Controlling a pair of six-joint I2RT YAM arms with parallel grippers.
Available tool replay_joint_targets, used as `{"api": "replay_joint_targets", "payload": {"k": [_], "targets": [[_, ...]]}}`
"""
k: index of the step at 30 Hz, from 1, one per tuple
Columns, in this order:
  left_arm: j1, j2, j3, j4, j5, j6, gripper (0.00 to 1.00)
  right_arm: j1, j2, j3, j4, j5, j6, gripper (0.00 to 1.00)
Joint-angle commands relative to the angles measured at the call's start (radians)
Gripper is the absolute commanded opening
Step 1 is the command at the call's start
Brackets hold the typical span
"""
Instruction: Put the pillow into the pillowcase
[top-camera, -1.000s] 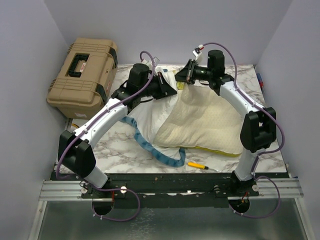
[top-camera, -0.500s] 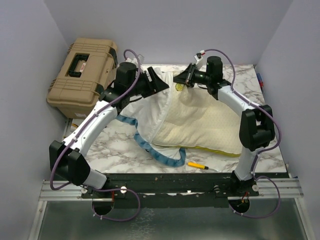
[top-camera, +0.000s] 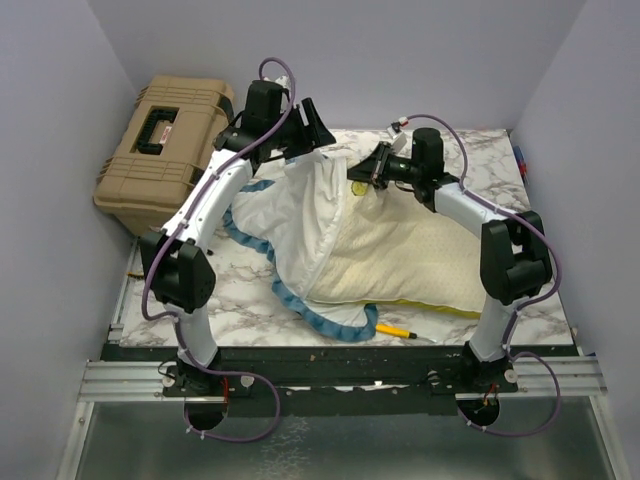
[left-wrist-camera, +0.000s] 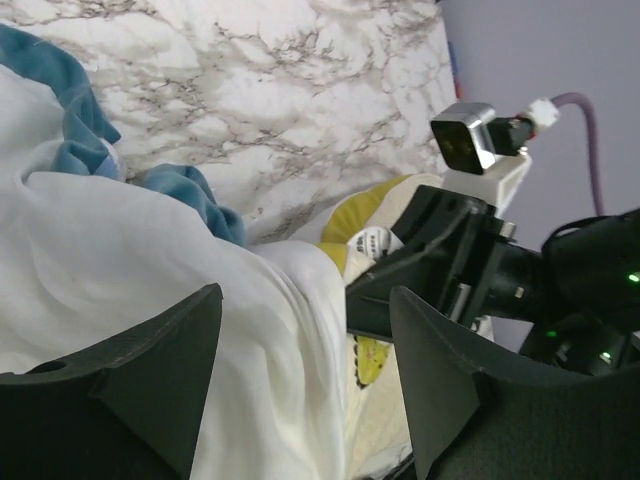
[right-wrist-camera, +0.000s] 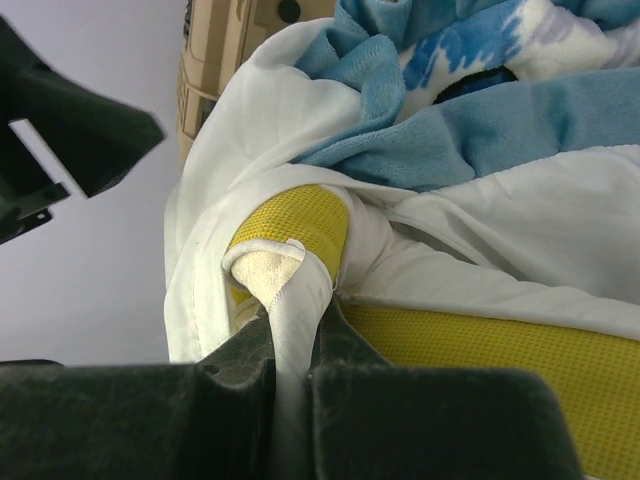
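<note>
Overhead, the pillow (top-camera: 420, 255) lies on the right half of the marble table (top-camera: 235, 290), its dimpled cream face up and its mustard band (top-camera: 440, 305) along the near edge; its far left corner is raised off the table to the right gripper (top-camera: 362, 172). From the right wrist view those jaws are pressed together, pinching a white strip of cloth that wraps the pillow's yellow corner; white cloth of the pillowcase (top-camera: 295, 210) lies bunched against that corner, with blue printed fabric above it.

The pillowcase shows mostly its plain white inside; it is drawn up at the far end to the left gripper (top-camera: 308, 130), which hangs above the table's far edge, and from there it slopes down over the pillow's left side. Its blue ruffled trim (top-camera: 325, 320) curls along the table on the left and near side, ending close to the pillow's near left corner. In the left wrist view the fingers (left-wrist-camera: 140, 370) stand apart with white cloth filling the gap between them; whether they press on it I cannot tell. The two grippers are near each other, the right one just to the right of the lifted cloth.

A tan hard case (top-camera: 165, 150) sits off the table's far left corner; a small yellow tool (top-camera: 397, 330) lies at the near edge, just in front of the pillow.
</note>
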Motion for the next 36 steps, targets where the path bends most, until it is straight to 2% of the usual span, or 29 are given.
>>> {"api": "replay_joint_targets", "payload": {"k": [1, 8, 10, 11, 12, 15, 16, 22, 29, 36], "targets": [[-0.026, 0.109, 0.117, -0.164, 0.024, 0.088, 0.7, 0.02, -0.041, -0.02, -0.029, -0.055, -0.021, 0.0], [-0.081, 0.189, 0.167, -0.205, 0.054, 0.133, 0.7, 0.032, -0.038, 0.002, -0.064, -0.05, -0.043, 0.0], [-0.092, 0.198, 0.176, -0.208, 0.062, 0.138, 0.63, 0.033, -0.038, 0.011, -0.077, -0.049, -0.051, 0.0], [-0.097, 0.2, 0.182, -0.209, 0.059, 0.136, 0.56, 0.033, -0.038, 0.018, -0.085, -0.05, -0.057, 0.0], [-0.099, 0.201, 0.193, -0.207, 0.057, 0.133, 0.45, 0.035, -0.04, 0.023, -0.094, -0.05, -0.063, 0.0], [-0.1, 0.206, 0.232, -0.21, 0.026, 0.128, 0.02, 0.035, -0.05, 0.034, -0.125, -0.053, -0.087, 0.0], [-0.1, 0.206, 0.247, -0.21, 0.008, 0.129, 0.0, 0.035, -0.055, 0.037, -0.143, -0.056, -0.102, 0.0], [-0.096, 0.177, 0.321, -0.22, -0.103, 0.163, 0.0, 0.035, -0.115, 0.03, -0.295, -0.064, -0.22, 0.0], [-0.092, 0.189, 0.394, -0.218, -0.116, 0.157, 0.0, 0.043, -0.144, 0.009, -0.343, -0.131, -0.275, 0.0], [-0.092, 0.137, 0.379, -0.218, -0.273, 0.176, 0.0, 0.043, -0.155, -0.009, -0.462, -0.092, -0.345, 0.0]]}}
